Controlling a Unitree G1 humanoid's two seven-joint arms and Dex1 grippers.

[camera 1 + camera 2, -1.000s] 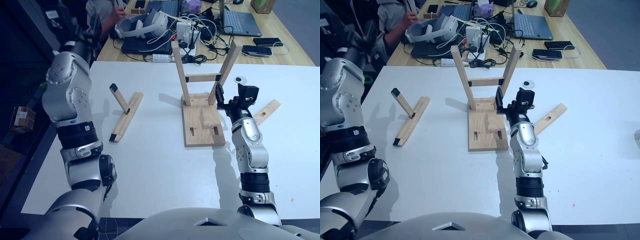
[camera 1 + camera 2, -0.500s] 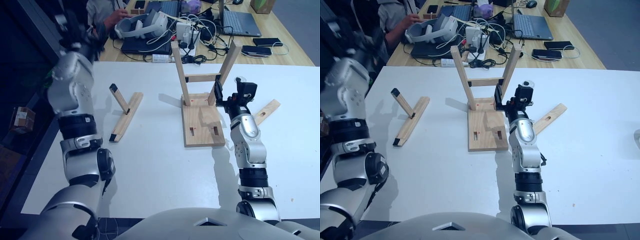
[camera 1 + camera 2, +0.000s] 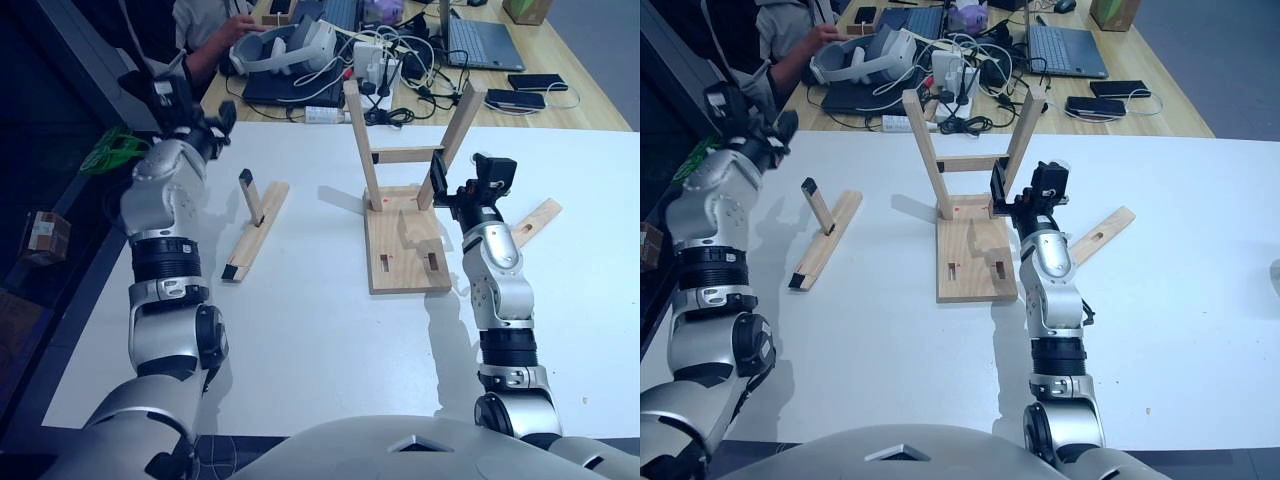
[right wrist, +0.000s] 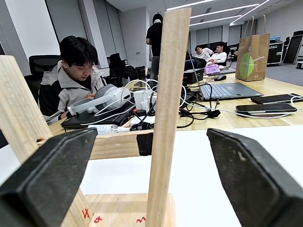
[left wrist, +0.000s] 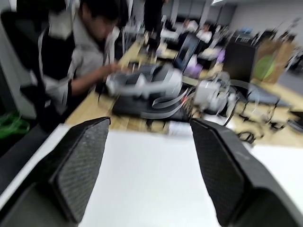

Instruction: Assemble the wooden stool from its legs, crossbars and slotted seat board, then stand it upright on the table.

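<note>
The slotted seat board (image 3: 405, 252) lies flat mid-table. Two legs (image 3: 361, 140) rise from its far end, joined by a crossbar (image 3: 405, 155). My right gripper (image 3: 452, 185) is open just short of the right-hand leg (image 4: 163, 109), at about crossbar height, its fingers (image 4: 47, 184) well apart from the wood. A second leg piece (image 3: 255, 228) lies to the left with a short black-tipped post (image 3: 248, 193) standing on it. My left gripper (image 3: 215, 118) hangs open over the table's far left corner, with nothing between its fingers (image 5: 78, 165).
A loose slotted bar (image 3: 535, 220) lies on the white table (image 3: 320, 340) to the right of my right arm. Behind the table a desk (image 3: 590, 100) holds laptops, cables, phones and a headset. A person sits there.
My left arm swung down and forward from high at the left to the table's far left corner. My right gripper edged closer to the right leg. The short post looks more upright.
</note>
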